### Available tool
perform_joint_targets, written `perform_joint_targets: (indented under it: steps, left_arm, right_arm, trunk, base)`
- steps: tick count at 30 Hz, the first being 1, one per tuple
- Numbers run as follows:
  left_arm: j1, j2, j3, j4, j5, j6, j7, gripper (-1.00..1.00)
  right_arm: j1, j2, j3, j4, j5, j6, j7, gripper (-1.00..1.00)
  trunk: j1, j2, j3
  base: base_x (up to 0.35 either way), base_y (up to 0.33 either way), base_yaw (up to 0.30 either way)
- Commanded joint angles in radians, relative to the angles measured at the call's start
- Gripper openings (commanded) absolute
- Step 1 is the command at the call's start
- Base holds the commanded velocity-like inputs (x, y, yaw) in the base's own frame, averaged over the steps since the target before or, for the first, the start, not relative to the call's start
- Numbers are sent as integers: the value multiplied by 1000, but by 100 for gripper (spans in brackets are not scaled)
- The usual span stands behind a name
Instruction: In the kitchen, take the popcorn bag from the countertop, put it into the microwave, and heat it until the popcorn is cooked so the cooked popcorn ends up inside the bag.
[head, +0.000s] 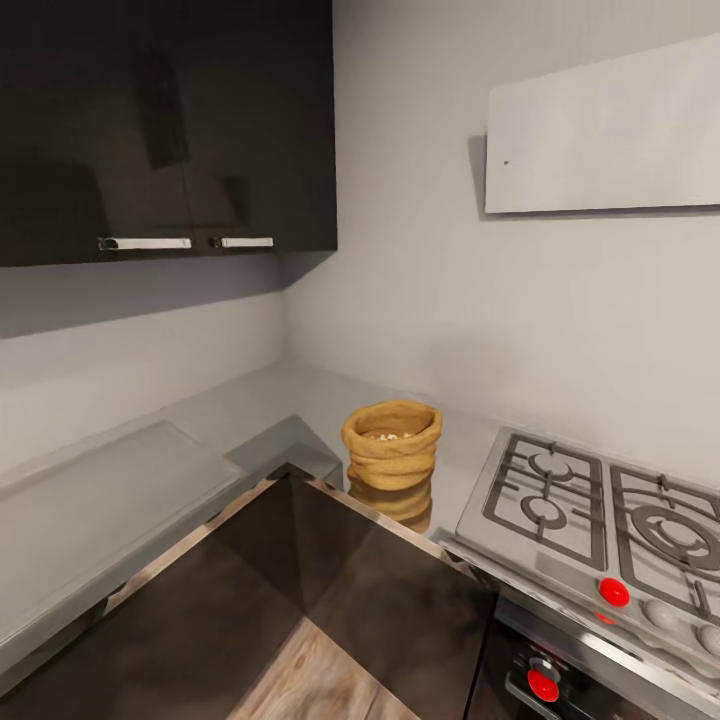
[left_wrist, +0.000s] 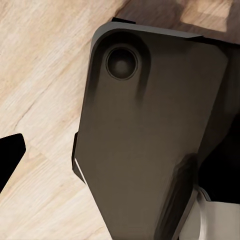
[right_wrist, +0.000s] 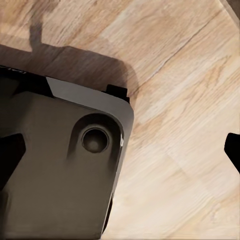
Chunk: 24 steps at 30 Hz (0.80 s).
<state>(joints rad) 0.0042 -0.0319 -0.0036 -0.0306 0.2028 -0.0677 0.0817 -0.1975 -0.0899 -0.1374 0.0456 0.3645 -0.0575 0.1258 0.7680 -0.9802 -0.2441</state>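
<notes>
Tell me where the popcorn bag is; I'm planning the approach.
In the head view, the popcorn bag stands on the grey countertop in the corner, just left of the gas hob.

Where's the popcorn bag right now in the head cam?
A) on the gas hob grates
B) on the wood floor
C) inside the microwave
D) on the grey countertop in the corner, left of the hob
D: the popcorn bag stands upright on the countertop near the wall corner, just left of the steel gas hob, apart from its grates, with pale popcorn visible in its open top.
</notes>
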Motion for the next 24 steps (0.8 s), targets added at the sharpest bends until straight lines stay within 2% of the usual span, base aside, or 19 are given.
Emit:
perform_joint_targets:
  steps: [1, 10, 17, 18, 20, 22, 23, 24]
  left_arm:
    - [0, 0, -2, -2, 7, -1, 3, 100]
    - [0, 0, -1, -1, 7, -1, 1, 100]
    - [0, 0, -2, -1, 7, 0, 1, 100]
    - [0, 0, -2, -1, 7, 0, 1, 100]
    - [0, 0, -2, -1, 7, 2, 1, 100]
    - [0, 0, -3, -1, 7, 4, 1, 100]
    - [0, 0, -3, -1, 8, 5, 1, 100]
    - [0, 0, -3, -1, 8, 6, 1, 100]
  right_arm:
    - [4, 5, -8, -2, 8, -5, 2, 100]
    - [10, 12, 10, -45, 30, 28, 2, 100]
    - [10, 51, 50, -84, 70, 67, 10, 100]
    - [10, 152, 108, -460, 186, 340, 10, 100]
    - [10, 180, 144, -535, 189, 378, 11, 100]
    - [10, 198, 209, -617, 187, 444, 31, 100]
    - [10, 201, 225, -652, 187, 470, 56, 100]
    - [10, 205, 243, -755, 188, 545, 139, 100]
  trunk:
    - [0, -1, -1]
    - [0, -1, -1]
    - [0, -1, -1]
    - [0, -1, -1]
    - [0, -1, -1]
    - [0, -1, -1]
    - [0, -1, -1]
    - [0, -1, -1]
  base:
    - [0, 0, 0]
    - [0, 0, 0]
    - [0, 0, 0]
    - [0, 0, 0]
    - [0, 0, 0]
    - [0, 0, 0]
    - [0, 0, 0]
    - [0, 0, 0]
